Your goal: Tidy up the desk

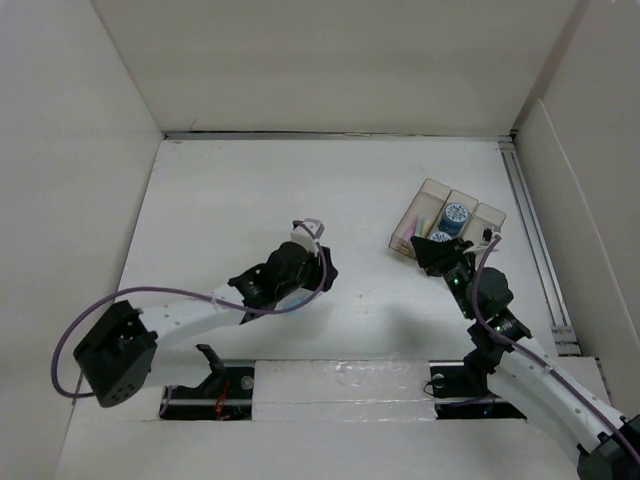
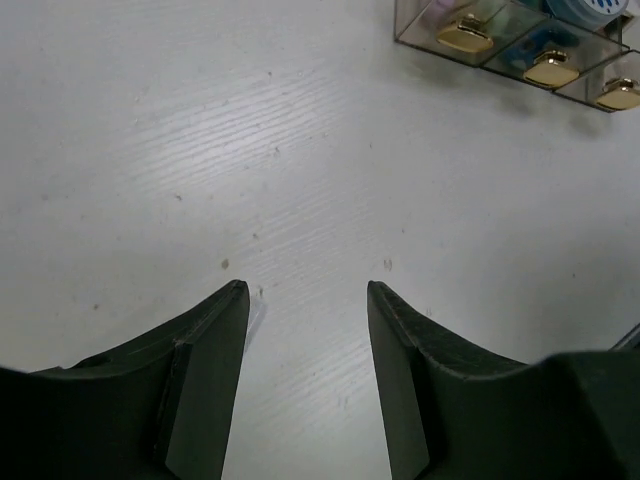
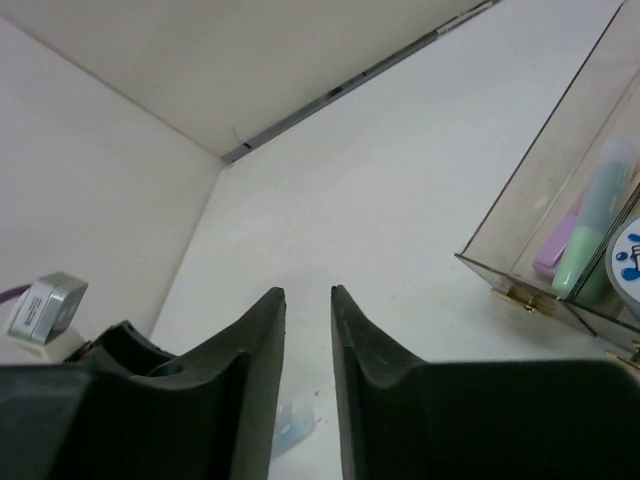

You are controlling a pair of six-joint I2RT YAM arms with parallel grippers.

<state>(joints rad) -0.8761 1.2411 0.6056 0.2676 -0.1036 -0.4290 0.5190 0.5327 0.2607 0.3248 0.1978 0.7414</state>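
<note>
The white desk (image 1: 260, 190) lies bare under both arms. My left gripper (image 1: 326, 270) hovers over the desk's middle; in the left wrist view it (image 2: 305, 288) is open and empty, low above the surface. A small pale translucent piece (image 2: 256, 314) peeks out beside its left finger. My right gripper (image 1: 432, 252) sits at the near-left corner of the translucent three-compartment tray (image 1: 478, 215). In the right wrist view it (image 3: 308, 292) has a narrow gap between the fingers and holds nothing. A small pale blue clear piece (image 3: 296, 424) lies on the desk below them.
The tray (image 3: 520, 200) holds pink and green highlighters (image 3: 590, 230) and blue-and-white rolls (image 1: 455, 214); its gold clasps (image 2: 465, 36) face the left gripper. White walls enclose the desk. A metal rail (image 1: 532, 230) runs along the right edge.
</note>
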